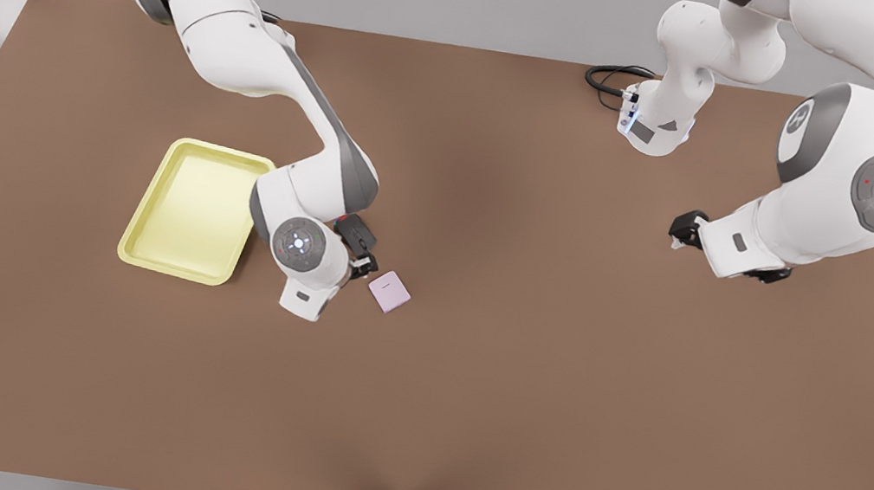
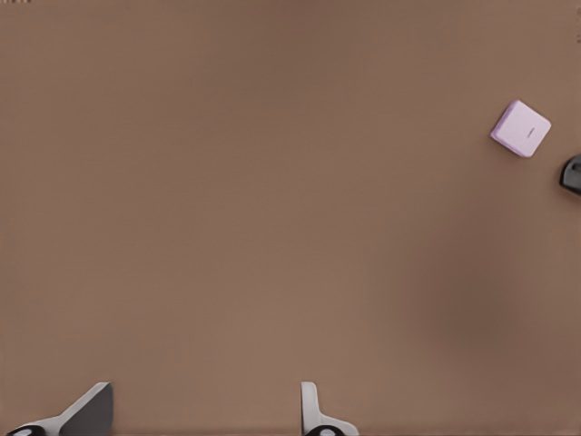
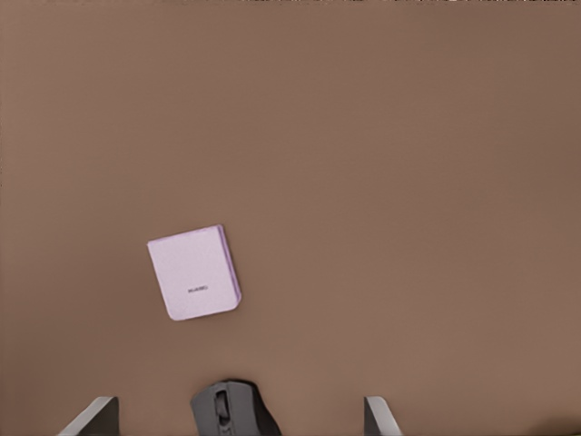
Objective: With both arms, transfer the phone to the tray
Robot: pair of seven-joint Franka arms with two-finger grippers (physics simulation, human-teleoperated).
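Observation:
The pale lilac phone (image 1: 389,291) lies flat on the brown table, plain face up with small lettering, just off the tray's side toward the front view's right. My right gripper (image 1: 361,264) hovers beside it, on the arm at the front view's left. In the right wrist view the phone (image 3: 194,272) lies ahead of my open right gripper (image 3: 236,420). The pale yellow tray (image 1: 174,270) holds nothing. My left gripper (image 1: 680,231) waits open far off at the front view's right. Its wrist view has the phone (image 2: 521,128) small and distant beyond the open left gripper (image 2: 200,413).
A dark grey mouse (image 1: 356,230) lies right by the right gripper, between the tray and the phone; the same mouse (image 3: 231,411) sits low between the right fingers and at one edge of the left wrist view (image 2: 572,174). A black cable (image 1: 613,76) coils at the table's back.

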